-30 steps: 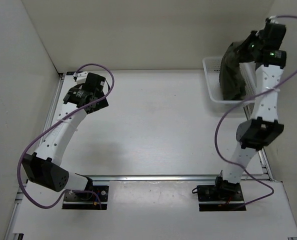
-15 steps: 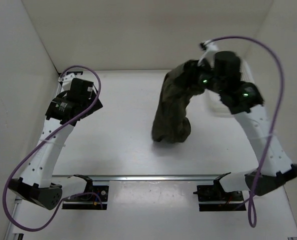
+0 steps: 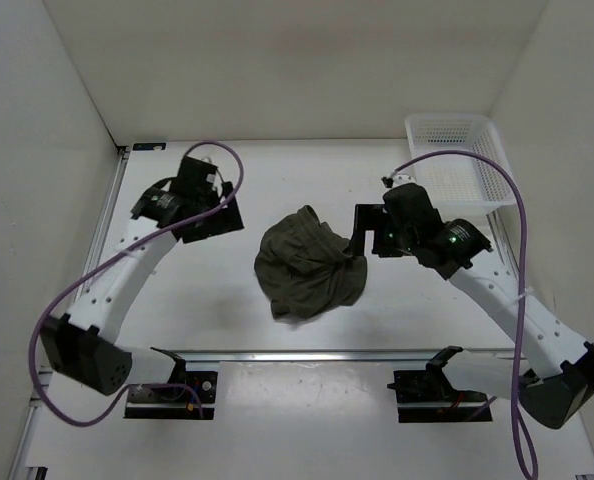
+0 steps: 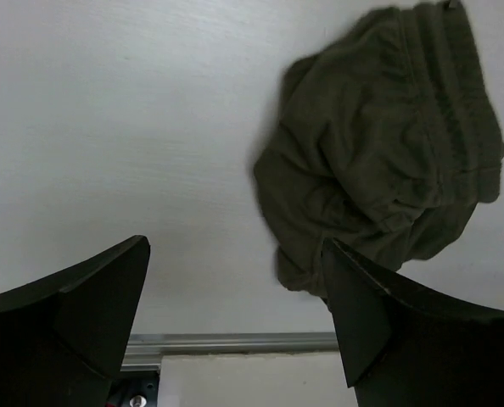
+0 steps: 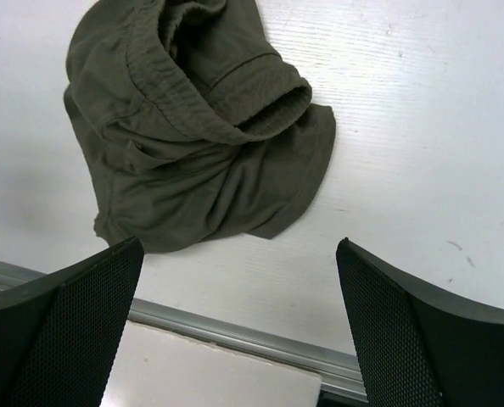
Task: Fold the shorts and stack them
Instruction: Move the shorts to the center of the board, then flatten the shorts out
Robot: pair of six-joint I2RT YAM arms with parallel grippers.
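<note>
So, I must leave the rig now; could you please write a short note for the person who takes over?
Left gripper: open, holds nothing, to the left of the shorts.
Right gripper: open, holds nothing, close to their right edge.
Shorts: a crumpled heap in the middle of the table, outside the white mesh basket at the far right corner.
Done: shorts lie on the table.
Left: spread flat, fold, stack.

the shorts are soft, matt olive cloth; the tabletop is smooth matt white; the basket is white plastic mesh.
</note>
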